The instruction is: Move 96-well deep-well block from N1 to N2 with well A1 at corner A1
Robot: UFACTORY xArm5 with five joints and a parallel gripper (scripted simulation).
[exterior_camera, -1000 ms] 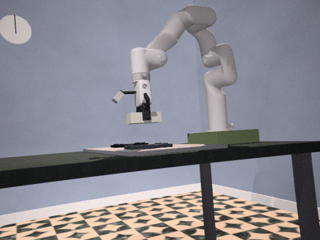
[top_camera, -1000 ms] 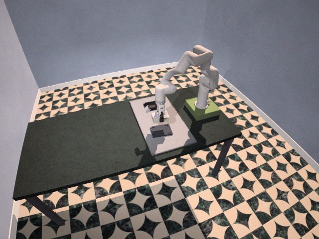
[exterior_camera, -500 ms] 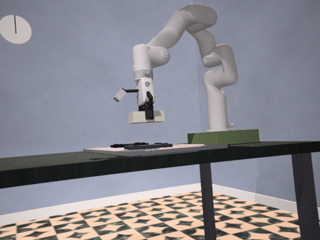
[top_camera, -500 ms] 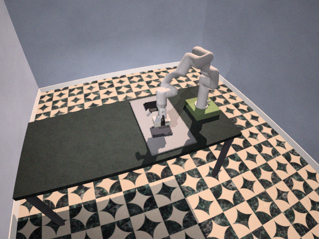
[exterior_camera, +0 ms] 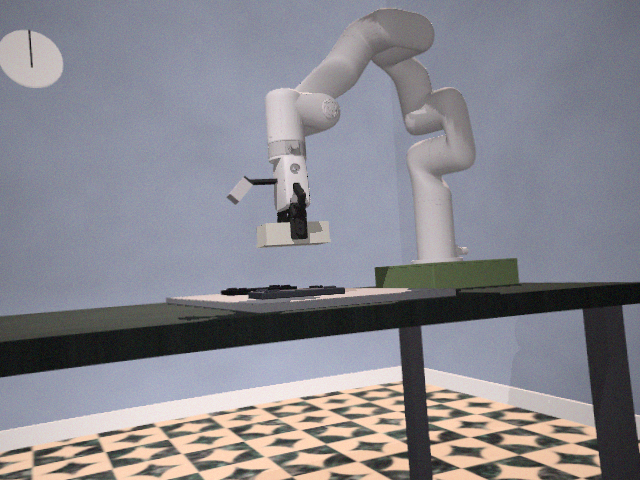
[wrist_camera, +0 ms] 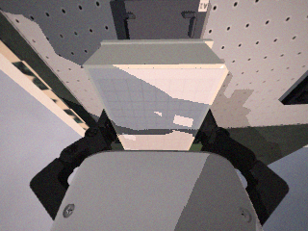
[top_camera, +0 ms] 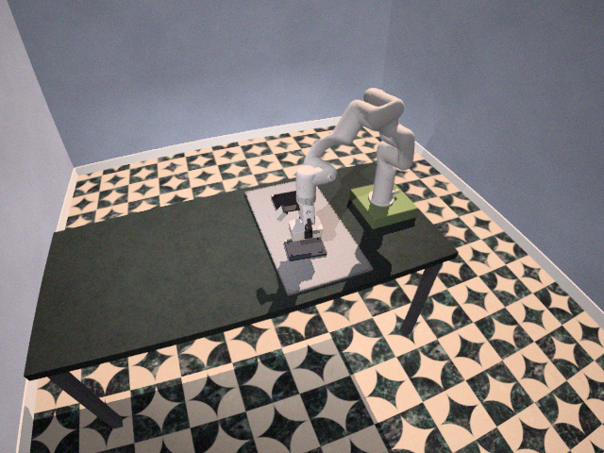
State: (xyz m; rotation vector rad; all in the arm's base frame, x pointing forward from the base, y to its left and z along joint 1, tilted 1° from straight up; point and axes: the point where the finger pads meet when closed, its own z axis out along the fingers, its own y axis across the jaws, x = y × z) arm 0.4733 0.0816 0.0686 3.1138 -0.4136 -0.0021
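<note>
- While the carry step is under way, the gripper point(exterior_camera: 298, 225) is clamped on the 96-well deep-well block point(exterior_camera: 273, 235), holding it level in the air, well above the perforated board point(exterior_camera: 206, 299).
- Below, nest N2 point(top_camera: 306, 250) lies ahead, its A1 label point(wrist_camera: 203, 6) visible at 1 corner.
- Farther back, nest N1 point(top_camera: 282, 199) stands vacant.
- Next, the block likely needs centring over N2, then a straight descent.

Gripper point(exterior_camera: 298, 223) clamps the deep-well block point(exterior_camera: 292, 234), held level in the air, well above the dark nests point(exterior_camera: 294, 292) on the base board point(exterior_camera: 217, 301).
</note>
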